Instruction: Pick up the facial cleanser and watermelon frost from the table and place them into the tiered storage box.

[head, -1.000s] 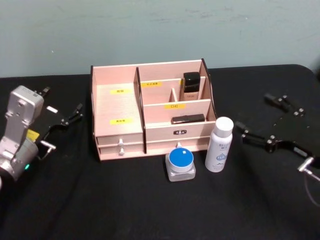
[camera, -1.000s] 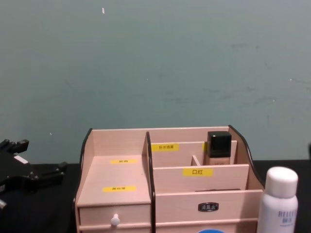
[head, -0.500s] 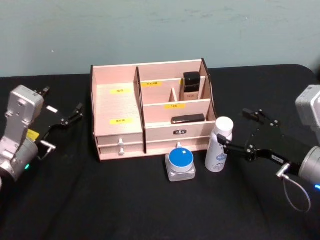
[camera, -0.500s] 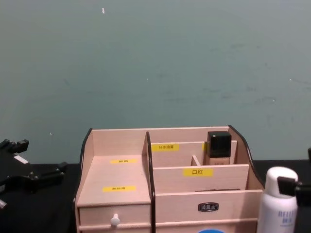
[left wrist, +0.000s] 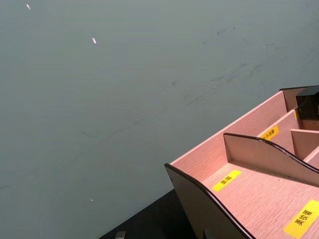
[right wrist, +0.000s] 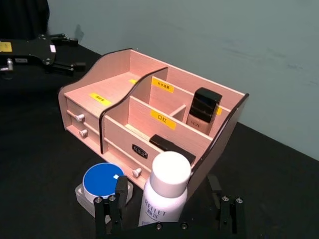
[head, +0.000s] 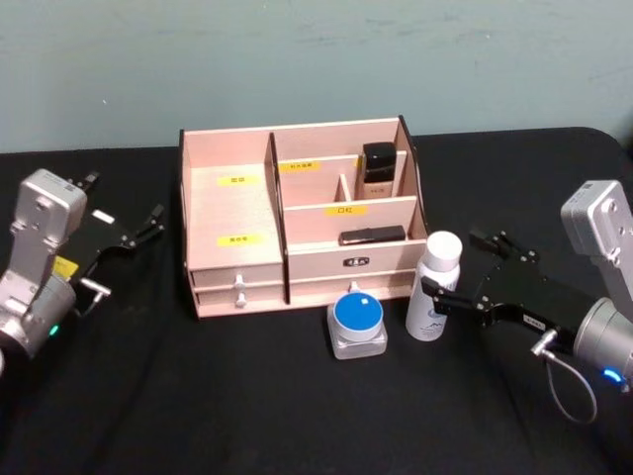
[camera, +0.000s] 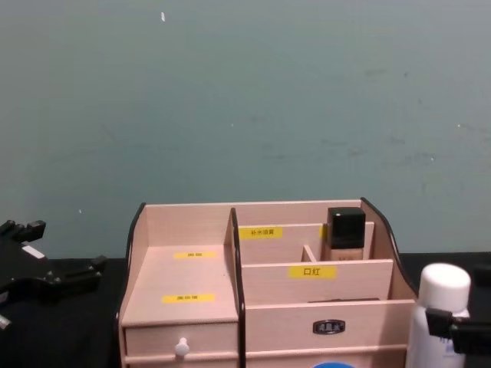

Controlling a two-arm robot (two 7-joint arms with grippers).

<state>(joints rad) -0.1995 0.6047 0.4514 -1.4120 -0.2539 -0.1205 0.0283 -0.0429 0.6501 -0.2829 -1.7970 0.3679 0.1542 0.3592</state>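
Right wrist: straddling facial cleanser (right wrist: 160, 211), right gripper (right wrist: 167, 185) fingers (right wrist: 120, 191) wide apart. Head: left gripper (head: 127, 198) parked, fingers spread empty, 9 o'clock of tiered storage box (head: 346, 262); bare surface (head: 247, 396) at 6.

Jar (head: 357, 325) L of bottle (head: 433, 287), both on table (head: 247, 396) just in frt of tiered storage box (head: 232, 213)

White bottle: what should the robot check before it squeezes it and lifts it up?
1. White bottle standing upright: ok.
2. Bottle between the fingers of the right gripper: ok.
3. Fingers pressing the bottle: not ok, open, with a gap on each side.
4. Blue-lidded jar apart from the fingers: ok.
5. Storage box has a bare tier: ok.
6. Left gripper parked left of the box: ok.
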